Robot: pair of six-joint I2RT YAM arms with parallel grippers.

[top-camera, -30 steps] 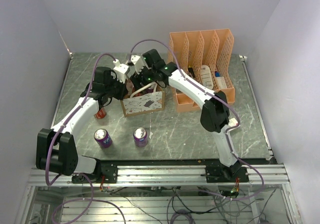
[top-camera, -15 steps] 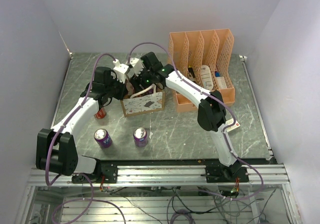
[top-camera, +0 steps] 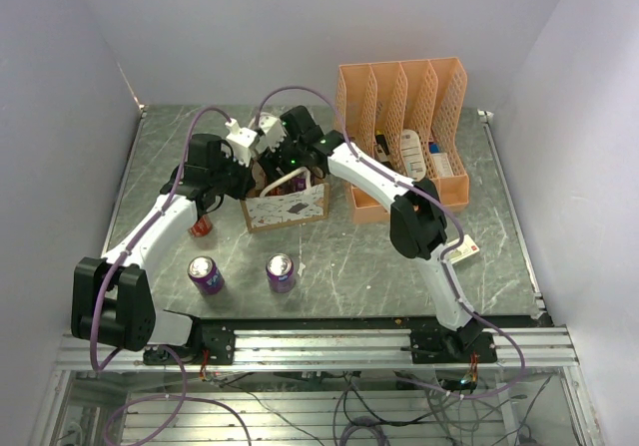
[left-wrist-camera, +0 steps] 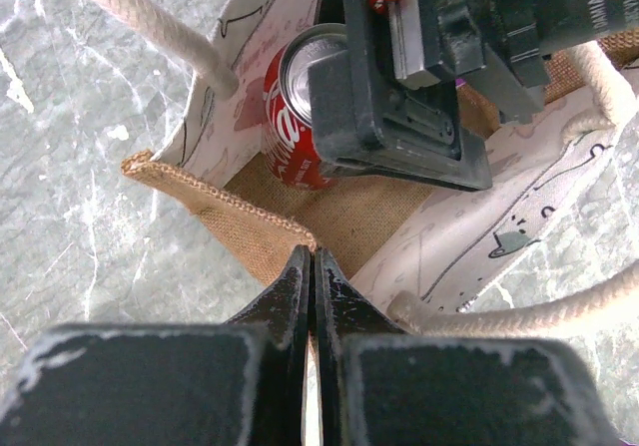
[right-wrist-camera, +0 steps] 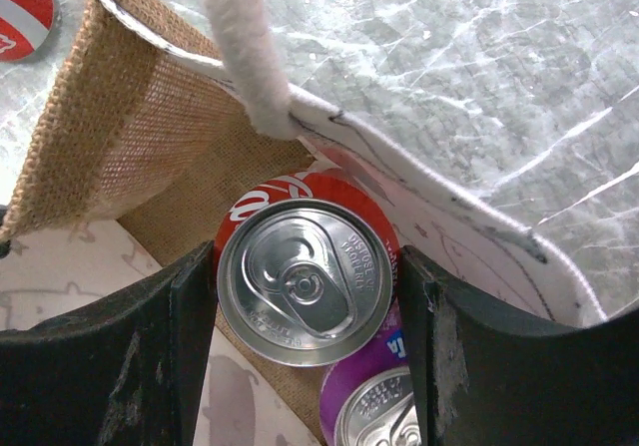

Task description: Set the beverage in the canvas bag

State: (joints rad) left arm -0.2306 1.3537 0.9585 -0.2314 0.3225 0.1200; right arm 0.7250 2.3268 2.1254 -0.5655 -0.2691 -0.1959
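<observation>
Right tool [right-wrist-camera: 308, 301] lowers the red beverage can [right-wrist-camera: 305, 281] inside the canvas bag [top-camera: 288, 207], and the left tool [left-wrist-camera: 313, 266] pinches the bag's rim.

Nearest the arm bases, a purple can [top-camera: 207, 275] and a second purple can [top-camera: 281, 271] stand apart on bare bench [top-camera: 359, 256], with free room around them. Farther in, the left tool's fingers are fully closed on the bag's brown burlap edge at one end. The right tool is partly open, and its fingers [right-wrist-camera: 170, 326] clamp the red can's sides. That can is upright, close to the off-white wall under a cream handle [right-wrist-camera: 245, 57], with burlap floor bare beside it and a third purple can [right-wrist-camera: 377, 421] just beside it. Beyond, the orange file organizer [top-camera: 404, 132] stands just beside the bag's right edge.
</observation>
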